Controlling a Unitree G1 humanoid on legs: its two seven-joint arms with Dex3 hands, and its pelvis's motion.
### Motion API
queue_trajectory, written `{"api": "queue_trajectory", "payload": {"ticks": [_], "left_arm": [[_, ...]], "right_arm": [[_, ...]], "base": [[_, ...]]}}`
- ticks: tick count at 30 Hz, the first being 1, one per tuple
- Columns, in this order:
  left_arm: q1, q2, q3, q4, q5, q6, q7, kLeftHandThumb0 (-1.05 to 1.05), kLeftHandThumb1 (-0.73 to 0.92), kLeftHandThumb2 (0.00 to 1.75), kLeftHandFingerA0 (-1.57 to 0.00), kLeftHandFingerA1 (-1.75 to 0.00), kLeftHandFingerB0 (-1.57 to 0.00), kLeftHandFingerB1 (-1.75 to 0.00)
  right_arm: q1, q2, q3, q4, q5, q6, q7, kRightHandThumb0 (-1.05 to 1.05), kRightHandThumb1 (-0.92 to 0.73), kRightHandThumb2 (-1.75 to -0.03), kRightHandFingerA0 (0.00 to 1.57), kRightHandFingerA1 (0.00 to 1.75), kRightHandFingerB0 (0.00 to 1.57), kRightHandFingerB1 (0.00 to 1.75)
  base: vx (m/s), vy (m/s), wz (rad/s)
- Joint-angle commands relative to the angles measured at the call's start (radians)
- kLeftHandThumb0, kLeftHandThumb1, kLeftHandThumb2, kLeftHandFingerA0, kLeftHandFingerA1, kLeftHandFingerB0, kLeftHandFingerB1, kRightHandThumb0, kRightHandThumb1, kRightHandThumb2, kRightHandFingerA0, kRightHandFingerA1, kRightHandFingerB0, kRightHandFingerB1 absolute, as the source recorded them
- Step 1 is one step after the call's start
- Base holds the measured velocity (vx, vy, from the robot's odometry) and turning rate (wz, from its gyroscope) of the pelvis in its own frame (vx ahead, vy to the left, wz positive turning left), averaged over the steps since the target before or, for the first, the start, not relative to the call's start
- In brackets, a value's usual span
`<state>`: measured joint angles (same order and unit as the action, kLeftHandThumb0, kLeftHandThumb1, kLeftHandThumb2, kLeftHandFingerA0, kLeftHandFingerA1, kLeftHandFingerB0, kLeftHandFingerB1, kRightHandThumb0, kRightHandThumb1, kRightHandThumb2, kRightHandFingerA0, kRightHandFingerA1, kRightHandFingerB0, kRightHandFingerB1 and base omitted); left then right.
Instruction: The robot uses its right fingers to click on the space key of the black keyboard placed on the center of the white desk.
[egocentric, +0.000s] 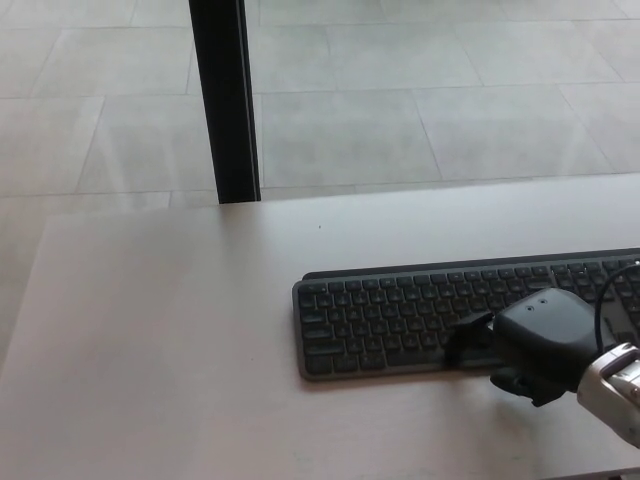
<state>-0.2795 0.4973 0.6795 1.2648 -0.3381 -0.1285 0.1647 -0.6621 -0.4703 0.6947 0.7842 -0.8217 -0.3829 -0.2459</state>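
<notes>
**Operator:** Where does the keyboard sit in this view?

**Legend:** You see the black keyboard (420, 315) lying flat on the pale surface (170, 330), toward your right side of the picture. Its right end runs out past the picture's edge, so you can follow only the left and middle parts. The long side lies roughly parallel to the near edge of the surface.

**Operator:** And the space key?

**Legend:** The space key belongs to the bottom row, nearest you. You cannot pick it out on its own, because the right hand (535, 340) covers that stretch of the row.

**Operator:** What is the state of that hand?

**Legend:** Your right hand comes in from the lower right and rests over the front edge of the keyboard. One dark fingertip (468, 335) points left and lies on the bottom rows of keys. The rest of the fingers are tucked under the black shell, so you cannot tell whether the hand is open or closed. It holds nothing that you can see. The silver wrist (615, 385) follows behind it, toward the corner.

**Operator:** The other hand?

**Legend:** Your left hand does not appear in the picture.

**Operator:** What lies around the keyboard?

**Legend:** Beyond the far edge of the surface you see a grey tiled floor (420, 90) and a black upright post (225, 100) at upper left.
</notes>
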Motion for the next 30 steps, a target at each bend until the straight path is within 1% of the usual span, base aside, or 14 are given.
{"api": "queue_trajectory", "payload": {"ticks": [1,4,6,10,11,13,17,19,21,24,25,27,28,30], "left_arm": [[0.005,0.020,-0.001,0.004,-0.009,-0.038,-0.009,-0.59,0.56,0.57,-0.82,-0.68,-0.73,-0.57],[0.004,0.017,0.004,0.002,-0.015,-0.035,-0.008,-0.57,0.57,0.57,-0.82,-0.69,-0.72,-0.59],[0.006,0.016,0.004,0.002,-0.014,-0.035,-0.005,-0.58,0.56,0.57,-0.83,-0.68,-0.73,-0.59],[0.007,0.015,0.009,0.003,-0.020,-0.034,-0.011,-0.57,0.56,0.57,-0.82,-0.70,-0.71,-0.58],[0.009,0.016,0.004,0.003,-0.014,-0.032,-0.005,-0.57,0.57,0.57,-0.82,-0.68,-0.71,-0.58],[0.009,0.016,0.009,0.005,-0.018,-0.030,-0.006,-0.56,0.57,0.57,-0.82,-0.68,-0.71,-0.57],[0.015,0.014,0.011,0.005,-0.020,-0.036,-0.013,-0.56,0.57,0.57,-0.84,-0.73,-0.73,-0.60],[0.019,0.014,0.010,0.003,-0.018,-0.037,-0.013,-0.56,0.58,0.58,-0.83,-0.71,-0.77,-0.61],[0.023,0.015,0.007,0.002,-0.015,-0.036,-0.015,-0.57,0.58,0.58,-0.81,-0.68,-0.76,-0.61],[0.025,0.013,0.013,0.003,-0.022,-0.036,-0.020,-0.57,0.57,0.57,-0.81,-0.66,-0.73,-0.59],[0.026,0.014,0.009,0.004,-0.016,-0.035,-0.013,-0.58,0.57,0.57,-0.82,-0.67,-0.74,-0.59],[0.026,0.016,0.012,0.005,-0.020,-0.029,-0.014,-0.58,0.57,0.58,-0.82,-0.68,-0.73,-0.58],[0.029,0.017,0.011,0.006,-0.018,-0.028,-0.014,-0.57,0.58,0.58,-0.83,-0.68,-0.72,-0.58],[0.034,0.019,0.004,0.004,-0.010,-0.034,-0.014,-0.57,0.58,0.58,-0.82,-0.67,-0.73,-0.58]], "right_arm": [[0.050,-0.004,0.038,0.051,-0.061,0.034,0.032,-0.25,-0.63,-0.64,0.79,1.52,0.70,0.53],[0.039,-0.007,0.037,0.061,-0.058,0.029,0.023,-0.25,-0.61,-0.64,0.82,1.53,0.72,0.56],[0.014,-0.019,0.009,0.054,-0.021,0.019,0.064,-0.22,-0.63,-0.65,0.80,1.59,0.70,0.52],[-0.004,-0.035,-0.044,0.006,0.036,0.025,0.150,-0.21,-0.64,-0.68,0.73,1.61,0.67,0.49],[-0.029,-0.038,-0.123,-0.014,0.120,0.019,0.158,-0.18,-0.61,-0.65,0.81,1.59,0.70,0.49],[-0.042,-0.026,-0.211,-0.051,0.206,0.063,0.216,-0.20,-0.59,-0.63,0.81,1.58,0.70,0.47],[-0.076,-0.024,-0.356,-0.094,0.328,0.064,0.269,-0.17,-0.55,-0.59,0.82,1.54,0.71,0.49],[-0.095,-0.028,-0.461,-0.125,0.459,0.084,0.333,-0.10,-0.56,-0.62,0.83,1.62,0.69,0.49],[-0.111,-0.047,-0.561,-0.154,0.554,0.109,0.367,-0.13,-0.57,-0.62,0.79,1.67,0.69,0.46],[-0.116,-0.065,-0.629,-0.147,0.586,0.111,0.367,-0.11,-0.60,-0.57,0.80,1.69,0.69,0.42],[-0.122,-0.090,-0.695,-0.143,0.623,0.153,0.369,-0.11,-0.60,-0.57,0.82,1.67,0.68,0.42],[-0.123,-0.101,-0.760,-0.117,0.666,0.145,0.367,-0.12,-0.57,-0.58,0.84,1.62,0.69,0.44],[-0.113,-0.134,-0.829,-0.108,0.694,0.179,0.351,-0.20,-0.57,-0.57,0.95,1.43,0.66,0.43],[-0.096,-0.145,-0.899,-0.119,0.743,0.198,0.366,-0.23,-0.57,-0.57,0.98,1.41,0.65,0.43]], "base": [[0.00,0.000,0.00],[0.00,0.000,0.00],[0.00,0.000,0.00],[0.00,0.000,0.00],[0.00,0.000,0.00],[0.00,0.000,0.00],[0.00,0.000,0.00],[0.00,0.000,0.00],[0.00,0.000,0.00],[0.00,0.000,0.00],[0.00,0.000,0.00],[0.00,0.000,0.00],[0.00,0.000,0.00],[0.00,0.000,0.00]]}}
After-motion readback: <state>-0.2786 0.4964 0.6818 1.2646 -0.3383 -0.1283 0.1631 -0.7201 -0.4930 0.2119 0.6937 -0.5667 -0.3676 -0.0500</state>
